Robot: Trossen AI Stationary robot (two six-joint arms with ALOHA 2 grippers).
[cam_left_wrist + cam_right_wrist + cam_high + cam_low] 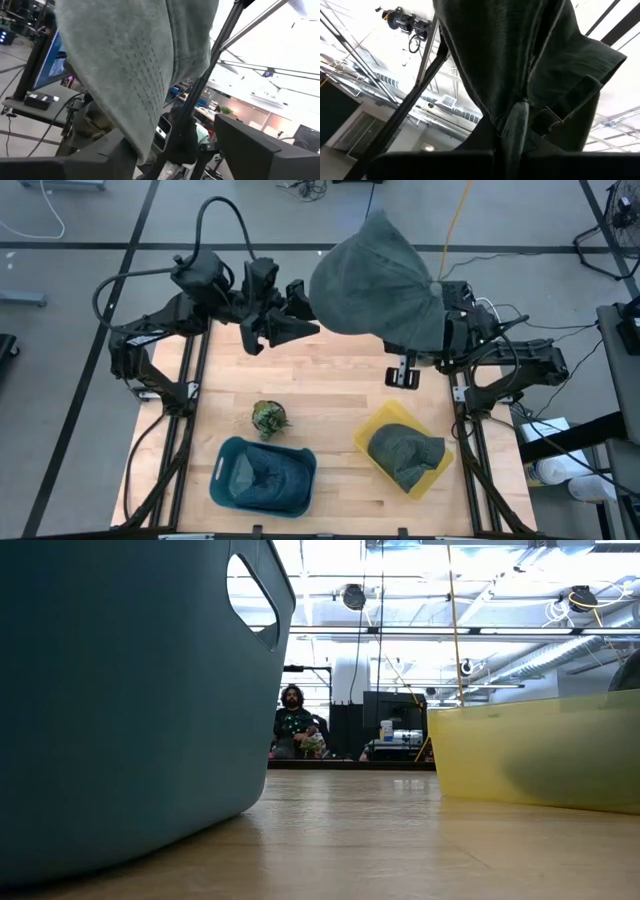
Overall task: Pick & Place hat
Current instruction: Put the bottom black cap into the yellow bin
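Note:
A grey-green cap [380, 280] is raised high over the table's far edge, between my two arms. My right gripper [507, 160] is below it at the far right and is shut on it; in the high view the cap hides its fingers. My left gripper [295, 315] reaches in from the far left and is open. The cap's stitched brim [135, 75] hangs down between its two fingers [240, 150]. The low view shows neither gripper nor this cap. My right gripper pinches a bunched fold of cloth [512, 125] at the cap's back opening, next to the strap and its buckle [552, 116]. The fingers point upward. The cap stands above them, lifted clear of the table. My left gripper has the brim's edge [145, 150] beside one finger; I cannot tell whether they touch.
A blue bin [262, 475] with a dark cap in it sits near the table's near edge. A yellow bin [405, 450] holding another grey-green cap is to its right. A small green plant-like thing [268, 417] lies left of centre. A person [292, 725] sits beyond the table.

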